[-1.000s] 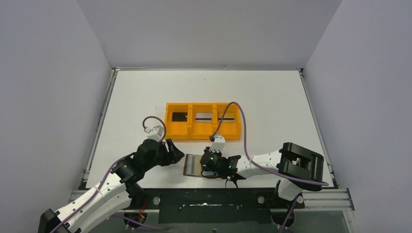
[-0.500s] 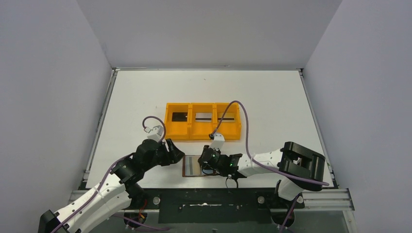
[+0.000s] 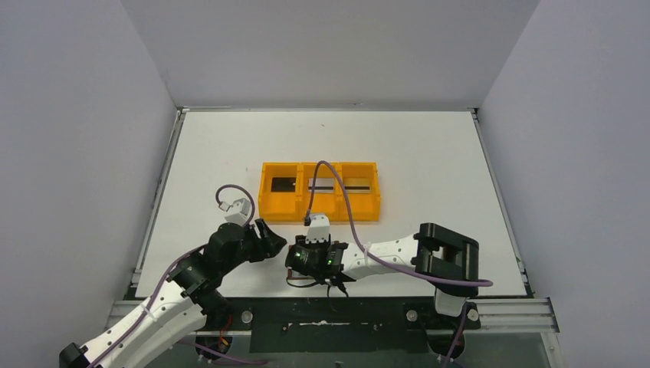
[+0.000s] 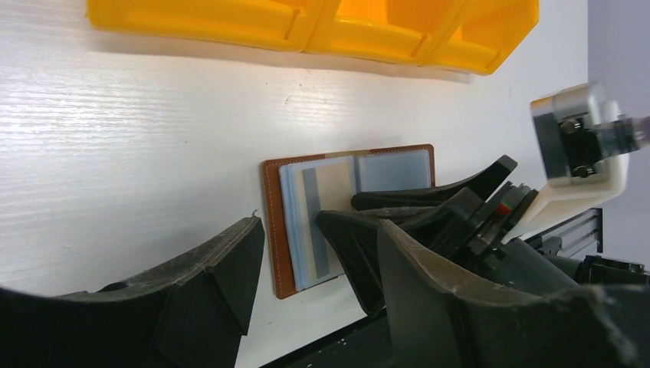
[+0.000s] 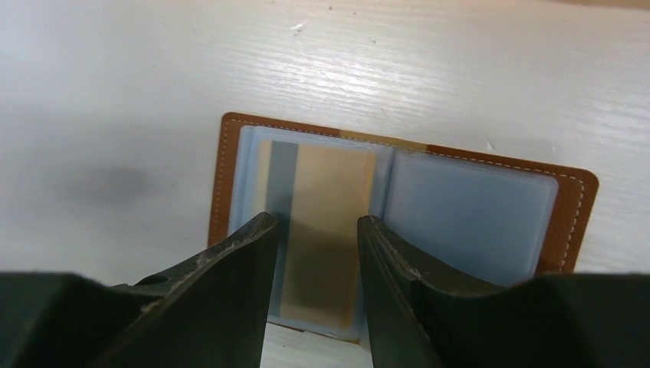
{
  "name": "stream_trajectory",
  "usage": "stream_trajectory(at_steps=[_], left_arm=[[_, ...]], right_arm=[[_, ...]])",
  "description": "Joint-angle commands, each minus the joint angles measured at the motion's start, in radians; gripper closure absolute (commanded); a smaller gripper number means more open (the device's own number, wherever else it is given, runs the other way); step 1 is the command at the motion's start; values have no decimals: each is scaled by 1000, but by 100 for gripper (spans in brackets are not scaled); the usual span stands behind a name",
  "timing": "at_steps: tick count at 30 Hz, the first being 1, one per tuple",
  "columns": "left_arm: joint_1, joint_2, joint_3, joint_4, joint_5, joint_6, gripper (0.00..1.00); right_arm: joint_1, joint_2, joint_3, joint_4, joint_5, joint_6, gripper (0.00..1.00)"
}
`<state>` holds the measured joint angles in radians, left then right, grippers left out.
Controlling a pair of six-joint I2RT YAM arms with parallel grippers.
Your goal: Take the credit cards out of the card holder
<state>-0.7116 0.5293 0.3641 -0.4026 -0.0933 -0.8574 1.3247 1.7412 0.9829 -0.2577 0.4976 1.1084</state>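
Top external shows both arms folded low and inward over the white desk (image 3: 429, 153) between grey walls, the left gripper (image 3: 277, 245) just beside the right gripper (image 5: 316, 224), both sets of fingers parted and empty. One card holder (image 5: 475, 215) lies open beneath the right fingers, with one tan-gold card (image 5: 329, 192) in a pocket. Three more cards (image 3: 323, 184) lie singly in the one orange tray (image 3: 320, 215).

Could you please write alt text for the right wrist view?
An open brown card holder lies flat on the white table, a tan card showing inside one pocket. The right gripper, jaws apart, hangs over that card's near end.
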Motion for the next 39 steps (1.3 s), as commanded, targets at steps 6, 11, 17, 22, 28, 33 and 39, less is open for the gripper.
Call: stream_trajectory(at_steps=[6, 11, 17, 22, 28, 33, 39], left_arm=[[-2, -52, 64, -25, -55, -15, 45], [-1, -53, 61, -24, -53, -20, 45], [-2, -39, 62, -19, -47, -20, 44], [-2, -33, 59, -12, -42, -20, 45], [-2, -21, 48, 13, -12, -19, 44], [-2, 16, 38, 58, 37, -17, 44], [-2, 39, 16, 119, 84, -22, 44]], right_arm=[[16, 74, 79, -144, 89, 38, 57], [16, 132, 100, -196, 90, 75, 65], [14, 140, 94, -180, 85, 70, 89], [3, 105, 43, -95, 63, 51, 100], [-35, 5, -93, 140, -26, 5, 100], [-77, -114, -263, 407, -115, -6, 100], [-106, -199, -363, 589, -159, -12, 100]])
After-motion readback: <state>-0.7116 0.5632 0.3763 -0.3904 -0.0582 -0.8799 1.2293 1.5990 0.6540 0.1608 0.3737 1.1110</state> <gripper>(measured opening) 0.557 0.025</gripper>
